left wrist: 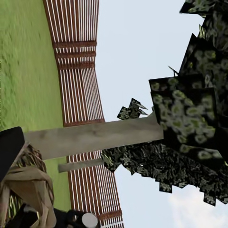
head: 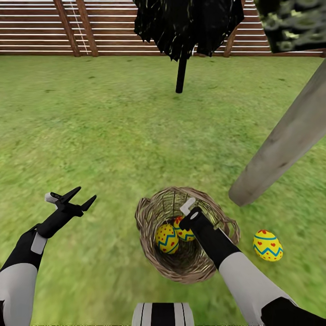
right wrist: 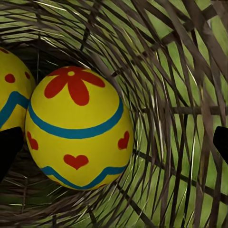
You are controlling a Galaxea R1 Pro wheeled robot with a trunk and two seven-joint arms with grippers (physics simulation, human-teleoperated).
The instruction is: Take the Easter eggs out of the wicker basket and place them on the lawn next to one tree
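The right gripper point(head: 184, 219), fingers spread, reaches into the round brown wicker basket point(head: 149, 213) holding two yellow zigzag-banded eggs point(head: 166, 238); a clumsy pinch may tip the basket. The third egg point(head: 267, 245) lies beside the grey trunk point(head: 280, 142). The left gripper point(head: 81, 197) hangs spread.

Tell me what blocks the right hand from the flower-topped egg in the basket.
Nothing visible does: the right hand is open inside the wicker basket, and the flower-topped egg lies directly ahead between its fingertips, beside a second egg.
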